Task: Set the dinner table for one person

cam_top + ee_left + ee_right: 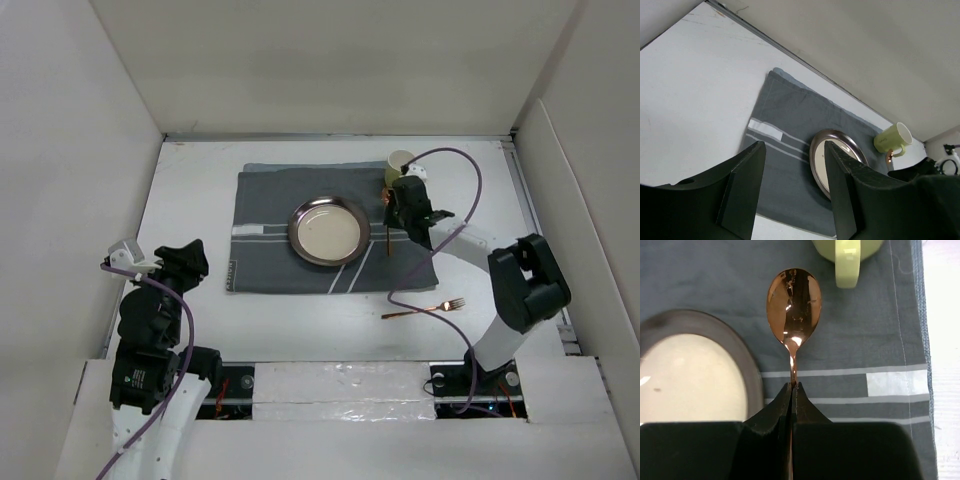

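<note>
A dark grey placemat (pixel 270 240) with pale stripes lies on the white dinner table (pixel 200 310). A round metal plate (pixel 328 231) sits on its middle. A pale green mug (pixel 401 161) stands at its far right corner. My right gripper (pixel 392 205) is shut on a copper spoon (pixel 793 305), holding it by the handle over the mat, right of the plate and near the mug (pixel 845 255). A copper fork (pixel 425 308) lies on the table in front of the mat. My left gripper (pixel 190 262) is open and empty, left of the mat; its right finger hides part of the plate (pixel 837 155).
White upright panels wall the table on the left, right and far sides. A purple cable (pixel 470 200) loops above the right arm. A metal rail (pixel 520 190) runs along the table's right edge.
</note>
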`<state>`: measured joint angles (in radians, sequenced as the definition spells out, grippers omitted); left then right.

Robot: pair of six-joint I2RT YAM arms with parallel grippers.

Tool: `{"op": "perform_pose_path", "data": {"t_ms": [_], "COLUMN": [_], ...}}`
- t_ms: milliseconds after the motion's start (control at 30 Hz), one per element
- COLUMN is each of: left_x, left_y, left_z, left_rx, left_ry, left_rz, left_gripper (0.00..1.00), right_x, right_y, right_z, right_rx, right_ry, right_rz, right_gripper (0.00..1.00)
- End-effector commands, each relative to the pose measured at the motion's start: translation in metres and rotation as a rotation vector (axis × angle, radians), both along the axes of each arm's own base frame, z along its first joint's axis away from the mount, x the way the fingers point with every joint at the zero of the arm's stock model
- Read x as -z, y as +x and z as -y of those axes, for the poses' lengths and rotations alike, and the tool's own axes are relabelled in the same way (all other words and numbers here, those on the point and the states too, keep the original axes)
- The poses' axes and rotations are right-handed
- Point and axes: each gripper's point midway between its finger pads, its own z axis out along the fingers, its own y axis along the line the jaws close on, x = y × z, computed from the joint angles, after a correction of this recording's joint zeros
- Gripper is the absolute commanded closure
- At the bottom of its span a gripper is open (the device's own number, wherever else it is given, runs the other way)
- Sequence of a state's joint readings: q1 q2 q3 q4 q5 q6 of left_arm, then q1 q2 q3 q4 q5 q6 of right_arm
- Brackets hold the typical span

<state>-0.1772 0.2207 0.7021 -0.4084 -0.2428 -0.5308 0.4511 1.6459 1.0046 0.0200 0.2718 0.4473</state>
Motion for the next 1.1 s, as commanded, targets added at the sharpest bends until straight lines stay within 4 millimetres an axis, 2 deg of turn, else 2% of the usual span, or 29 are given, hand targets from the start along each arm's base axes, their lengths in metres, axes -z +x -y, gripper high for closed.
{"op": "perform_pose_path", "data": {"t_ms": [0, 33, 67, 200, 567, 767, 967, 1000, 1067], "left_x": [-0.020, -0.019, -0.018, -0.018, -0.017, -0.017, -0.016, -0.016, -0.017], "left_y": [-0.002, -0.001, -0.001, -0.001, 0.001, 0.002, 0.004, 0.004, 0.006], "left_z": [0.001, 0.001, 0.001, 0.001, 0.002, 0.003, 0.009, 0.010, 0.017], "left_rx": [0.009, 0.009, 0.009, 0.009, 0.014, 0.022, 0.052, 0.064, 0.103], "left_ry": [0.005, 0.005, 0.006, 0.006, 0.010, 0.015, 0.028, 0.034, 0.058], "left_rz": [0.065, 0.062, 0.056, 0.056, 0.051, 0.048, 0.041, 0.040, 0.044], "left_gripper": [0.53, 0.53, 0.53, 0.53, 0.53, 0.53, 0.55, 0.56, 0.59], "right_x": [0.001, 0.002, 0.011, 0.017, 0.045, 0.050, 0.038, 0.029, 0.017], "right_y": [0.012, 0.014, 0.017, 0.026, 0.025, 0.027, 0.022, 0.022, 0.020], "right_z": [-0.009, -0.012, -0.009, -0.009, -0.008, -0.007, -0.008, -0.008, -0.009], "right_rx": [-0.080, -0.094, -0.096, -0.099, -0.070, -0.050, -0.052, -0.054, -0.062], "right_ry": [-0.018, -0.020, -0.026, -0.034, -0.035, -0.034, -0.004, 0.005, 0.018], "right_rz": [-0.012, -0.012, -0.032, -0.042, -0.100, -0.105, -0.080, -0.062, -0.049], "right_gripper": [1.00, 1.00, 1.00, 1.00, 1.00, 0.99, 0.73, 0.65, 0.59]}}
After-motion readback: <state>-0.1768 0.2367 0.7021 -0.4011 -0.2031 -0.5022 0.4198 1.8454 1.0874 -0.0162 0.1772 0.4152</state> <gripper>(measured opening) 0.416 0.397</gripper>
